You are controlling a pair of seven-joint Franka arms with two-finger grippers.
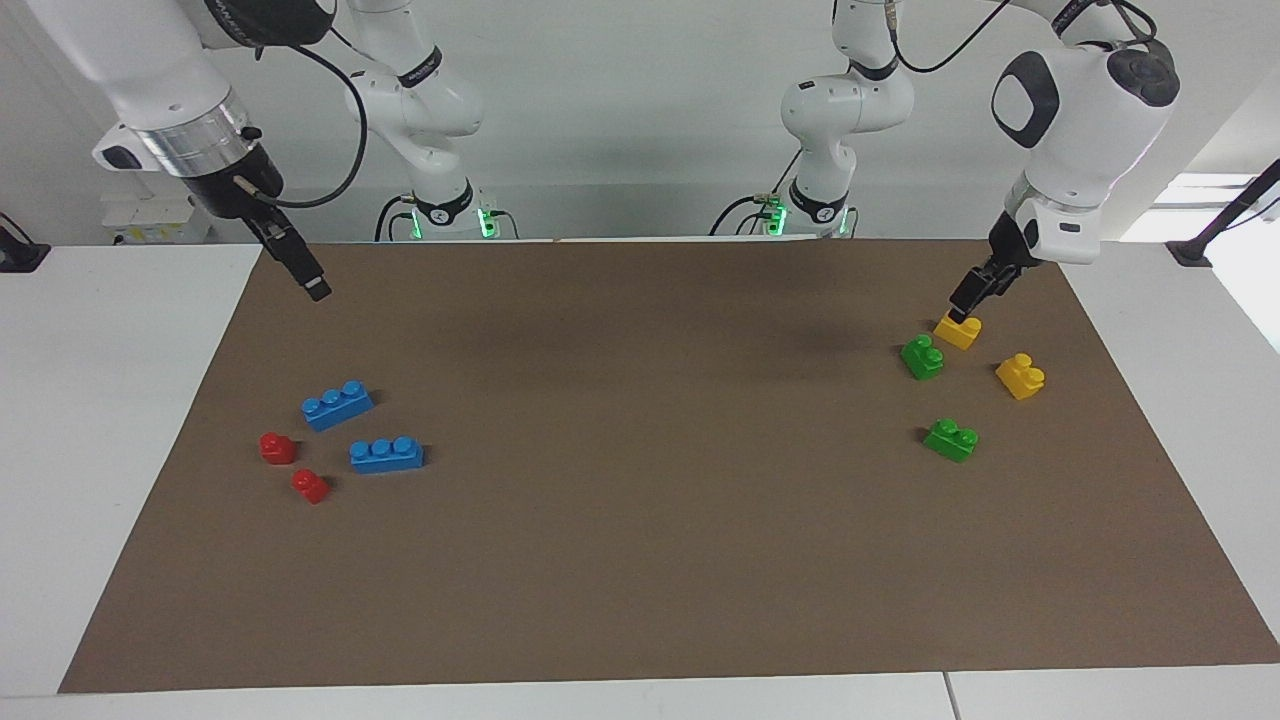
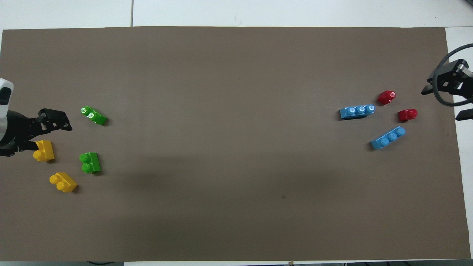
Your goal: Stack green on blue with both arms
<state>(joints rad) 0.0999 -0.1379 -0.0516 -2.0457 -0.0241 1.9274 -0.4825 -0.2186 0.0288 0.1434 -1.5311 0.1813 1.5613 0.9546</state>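
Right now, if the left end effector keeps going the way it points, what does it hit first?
Probably the yellow brick nearest the robots: the left end effector hangs well above it, angled down. The green brick lies beside that. Depth is uncertain.

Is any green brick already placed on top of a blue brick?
No, both green bricks lie on the mat at the left arm's end, while both blue bricks lie bare at the right arm's end.

Left pincer [image 1: 964,305] hangs over a yellow brick [image 1: 958,330] beside two green bricks [image 1: 922,357]. Right pincer [image 1: 316,290] hangs over the mat [image 1: 640,560]; blue bricks [image 1: 337,405] lie farther out.
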